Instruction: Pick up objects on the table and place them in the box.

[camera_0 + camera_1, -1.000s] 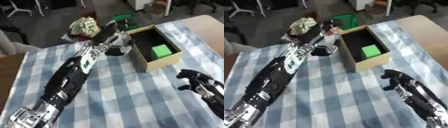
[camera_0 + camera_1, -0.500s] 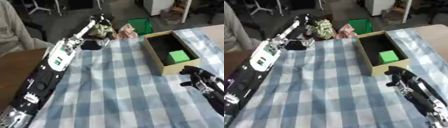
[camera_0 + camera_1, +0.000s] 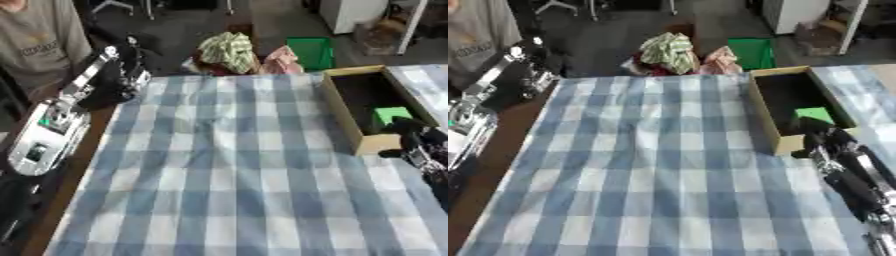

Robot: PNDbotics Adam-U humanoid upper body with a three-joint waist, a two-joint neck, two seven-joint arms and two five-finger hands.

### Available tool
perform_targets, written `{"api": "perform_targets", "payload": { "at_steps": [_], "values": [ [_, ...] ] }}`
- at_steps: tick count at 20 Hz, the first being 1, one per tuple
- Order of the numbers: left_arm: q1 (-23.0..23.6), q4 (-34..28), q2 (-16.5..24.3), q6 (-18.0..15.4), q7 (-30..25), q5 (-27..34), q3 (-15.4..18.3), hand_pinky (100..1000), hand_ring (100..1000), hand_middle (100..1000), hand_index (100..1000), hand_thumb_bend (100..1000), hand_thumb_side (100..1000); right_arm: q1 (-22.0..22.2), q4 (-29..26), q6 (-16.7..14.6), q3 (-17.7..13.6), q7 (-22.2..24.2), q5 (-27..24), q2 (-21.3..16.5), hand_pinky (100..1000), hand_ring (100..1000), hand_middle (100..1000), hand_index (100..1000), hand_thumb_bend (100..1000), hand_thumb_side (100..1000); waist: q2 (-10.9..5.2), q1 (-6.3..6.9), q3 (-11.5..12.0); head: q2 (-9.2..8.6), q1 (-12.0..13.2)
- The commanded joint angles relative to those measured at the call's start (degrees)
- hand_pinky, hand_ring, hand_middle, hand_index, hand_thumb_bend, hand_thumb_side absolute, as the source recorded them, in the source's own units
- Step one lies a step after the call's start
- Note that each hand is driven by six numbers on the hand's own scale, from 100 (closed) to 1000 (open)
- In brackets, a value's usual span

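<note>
Left hand (image 3: 131, 75) hangs at the table's far-left edge, its fingers too blurred to read; right hand (image 3: 826, 141) rests relaxed and empty beside the open cardboard box (image 3: 343, 110). Box holds one green block (image 3: 391, 115). Blue-and-white checked tablecloth (image 3: 236, 165) shows nothing loose, so little seems left; crumpled cloth bundles (image 3: 227, 50) lie past the far edge.

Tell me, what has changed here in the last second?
The left arm has swung away from the box to the table's left edge, its hand now near the far left corner, holding nothing visible. The camera has also turned, so the whole picture has shifted. The green block stays in the box, and the right hand stays beside the box's near end.
</note>
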Motion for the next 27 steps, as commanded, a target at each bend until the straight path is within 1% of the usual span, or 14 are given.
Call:
{"api": "perform_targets", "payload": {
  "at_steps": [1, 2, 3, 4, 5, 7, 12, 13, 18, 27],
  "values": [
    [2.4, -4.4, -0.7, 2.2, -0.1, 4.2, 3.0, 817, 662, 698, 846, 100, 572, -0.2, -2.1, -0.3, -1.7, -1.9, -0.7, -1.3, 706, 1000, 757, 887, 100, 536, -0.9, -0.44, 0.5, 0.91, -0.3],
    [3.7, -5.2, -1.5, 2.8, -0.3, 5.0, 3.7, 817, 662, 698, 846, 100, 572, 0.0, -2.4, -0.4, -2.0, -2.6, -0.9, -1.3, 706, 1000, 757, 887, 100, 536, -0.86, -0.6, 0.8, 1.07, -0.3],
    [5.0, -6.0, -2.2, 3.5, -0.4, 5.6, 4.4, 817, 660, 695, 845, 100, 600, 0.1, -2.6, -0.5, -2.4, -3.3, -1.0, -1.3, 705, 1000, 756, 888, 100, 532, -0.8, -0.79, 1.0, 1.23, -0.4],
    [6.0, -6.8, -2.8, 3.9, -0.5, 6.0, 4.9, 817, 659, 694, 845, 100, 604, 0.2, -2.8, -0.5, -2.6, -4.1, -1.2, -1.3, 704, 1000, 757, 889, 100, 558, -0.77, -0.93, 1.1, 1.35, -0.4],
    [7.2, -7.4, -3.6, 4.4, -0.6, 6.3, 5.4, 817, 654, 689, 843, 100, 643, 0.4, -3.0, -0.6, -2.9, -4.8, -1.4, -1.3, 704, 1000, 756, 893, 100, 531, -0.75, -1.1, 1.2, 1.51, -0.6],
    [8.9, -8.4, -5.0, 5.3, -1.3, 6.5, 6.0, 817, 652, 685, 844, 100, 667, 0.7, -3.4, -0.7, -3.6, -6.3, -1.7, -1.3, 703, 1000, 756, 895, 100, 534, -0.73, -1.29, 1.6, 1.85, -0.7],
    [13.0, -10.1, -7.4, 6.1, -3.7, 5.6, 6.9, 816, 640, 665, 843, 100, 708, 1.3, -4.0, -0.8, -4.1, -8.9, -2.4, -1.1, 702, 1000, 758, 900, 100, 539, -0.73, -1.56, 2.5, 2.4, -1.0],
    [13.6, -10.2, -7.8, 6.2, -4.2, 5.4, 7.0, 814, 634, 659, 842, 100, 729, 1.5, -4.1, -0.8, -4.2, -9.2, -2.5, -1.0, 702, 1000, 759, 901, 100, 543, -0.72, -1.62, 2.6, 2.58, -1.2],
    [15.1, -10.2, -9.5, 6.6, -5.8, 4.8, 7.3, 812, 624, 641, 839, 100, 754, 1.9, -4.5, -0.8, -4.5, -10.5, -2.7, -0.9, 700, 1000, 758, 901, 100, 538, -0.71, -1.78, 3.1, 3.53, -1.4],
    [15.8, -10.0, -11.1, 7.6, -7.1, 4.0, 6.8, 810, 617, 629, 835, 100, 794, 2.8, -4.4, -0.8, -5.3, -12.1, -2.5, -0.3, 697, 1000, 753, 896, 100, 544, -0.89, -2.1, 3.4, 6.02, -3.5]
  ]
}}
